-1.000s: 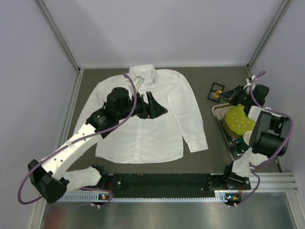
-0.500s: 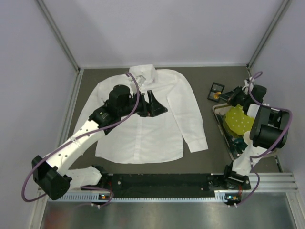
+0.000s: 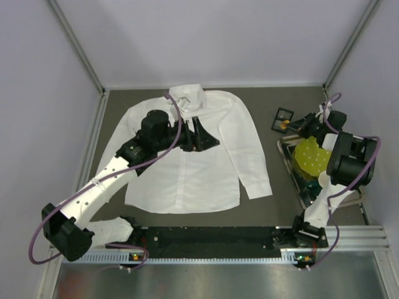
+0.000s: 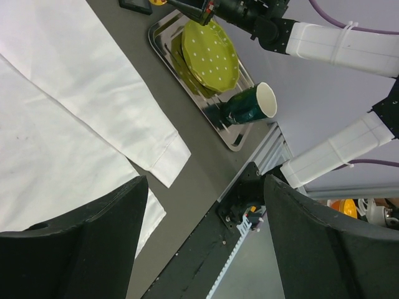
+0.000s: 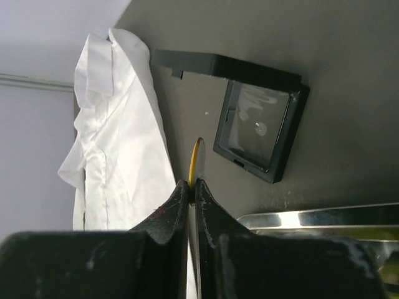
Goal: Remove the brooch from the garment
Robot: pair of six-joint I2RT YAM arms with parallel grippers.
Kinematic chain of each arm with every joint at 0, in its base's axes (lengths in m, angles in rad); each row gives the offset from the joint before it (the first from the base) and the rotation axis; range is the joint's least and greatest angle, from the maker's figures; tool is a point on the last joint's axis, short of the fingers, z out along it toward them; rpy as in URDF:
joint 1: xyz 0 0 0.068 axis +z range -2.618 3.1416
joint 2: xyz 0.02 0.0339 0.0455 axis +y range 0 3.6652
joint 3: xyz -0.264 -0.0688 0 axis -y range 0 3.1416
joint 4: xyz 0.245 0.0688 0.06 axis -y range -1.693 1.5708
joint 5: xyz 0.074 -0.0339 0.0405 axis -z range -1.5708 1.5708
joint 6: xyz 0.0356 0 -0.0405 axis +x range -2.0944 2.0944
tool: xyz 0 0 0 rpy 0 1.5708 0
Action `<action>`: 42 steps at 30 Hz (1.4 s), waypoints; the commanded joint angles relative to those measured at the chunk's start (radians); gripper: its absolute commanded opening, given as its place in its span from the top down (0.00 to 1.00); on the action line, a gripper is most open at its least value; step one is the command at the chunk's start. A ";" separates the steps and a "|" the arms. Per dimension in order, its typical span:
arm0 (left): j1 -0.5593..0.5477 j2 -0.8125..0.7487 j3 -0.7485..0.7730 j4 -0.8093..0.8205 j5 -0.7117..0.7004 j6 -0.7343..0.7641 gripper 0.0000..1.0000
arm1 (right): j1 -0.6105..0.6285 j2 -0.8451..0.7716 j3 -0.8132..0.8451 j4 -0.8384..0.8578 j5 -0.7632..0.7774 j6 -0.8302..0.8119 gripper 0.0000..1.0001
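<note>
Right wrist view: the right gripper (image 5: 192, 187) is clenched on the brooch (image 5: 196, 161), held edge-on and clear of the white shirt (image 5: 118, 143). The small black box (image 5: 260, 132) lies just beyond, rightward. The left gripper (image 3: 201, 136) is spread wide over the shirt, much farther off.

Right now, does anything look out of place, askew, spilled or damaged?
Nothing looks spilled or damaged. The one thing away from its usual place is the brooch. It is off the shirt, pinched edge-on between the right fingers above the table, near the small black box.
</note>
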 commanded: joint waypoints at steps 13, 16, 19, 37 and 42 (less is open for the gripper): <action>0.009 0.001 0.006 0.076 0.035 -0.022 0.20 | 0.044 0.084 0.133 -0.068 0.057 -0.088 0.98; 0.011 0.002 0.006 0.073 0.039 -0.022 0.20 | 0.050 0.088 0.138 -0.065 0.064 -0.088 0.98; 0.012 0.001 0.006 0.073 0.041 -0.020 0.21 | 0.055 0.090 0.144 -0.062 0.071 -0.085 0.98; 0.015 -0.015 -0.005 0.074 0.044 -0.028 0.21 | 0.088 0.107 0.170 -0.088 0.104 -0.091 0.95; 0.018 -0.019 -0.007 0.076 0.047 -0.028 0.21 | 0.090 0.121 0.186 -0.094 0.106 -0.083 0.95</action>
